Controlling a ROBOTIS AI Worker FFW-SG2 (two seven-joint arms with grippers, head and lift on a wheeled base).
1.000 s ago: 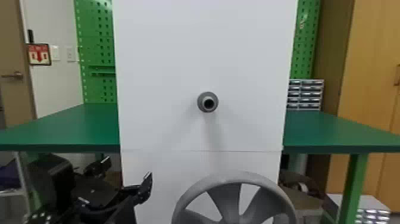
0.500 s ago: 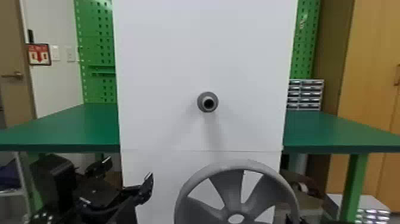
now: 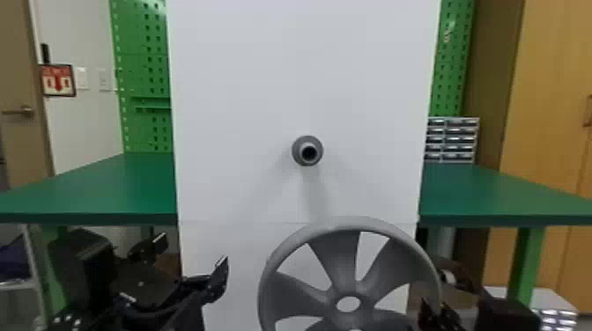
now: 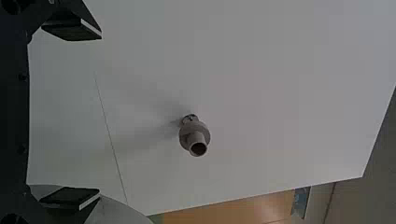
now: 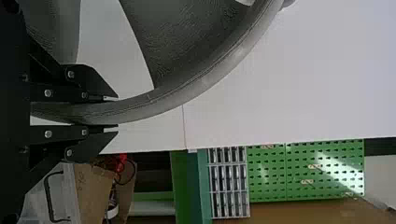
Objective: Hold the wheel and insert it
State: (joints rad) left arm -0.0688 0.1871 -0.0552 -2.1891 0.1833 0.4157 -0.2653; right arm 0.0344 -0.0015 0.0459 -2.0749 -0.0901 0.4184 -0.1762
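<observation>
The wheel point(image 3: 341, 262) has risen near right, its rim pinched by the right hand point(image 5: 112, 112); it likely needs more lift to meet the peg point(image 3: 307, 151). The left hand point(image 3: 191, 253) is spread wide, near left.

The wheel point(image 3: 343, 275) is gray, with a smooth round rim, broad spokes and a round hole in its hub (the lowest part runs out of the head view). It stands roughly upright, face-on, gripped at its rim, in front of the white panel point(image 3: 238, 110). The gray stepped peg point(image 3: 301, 146), hollow at its tip, juts from the panel above the wheel, apart from it and bare.
</observation>
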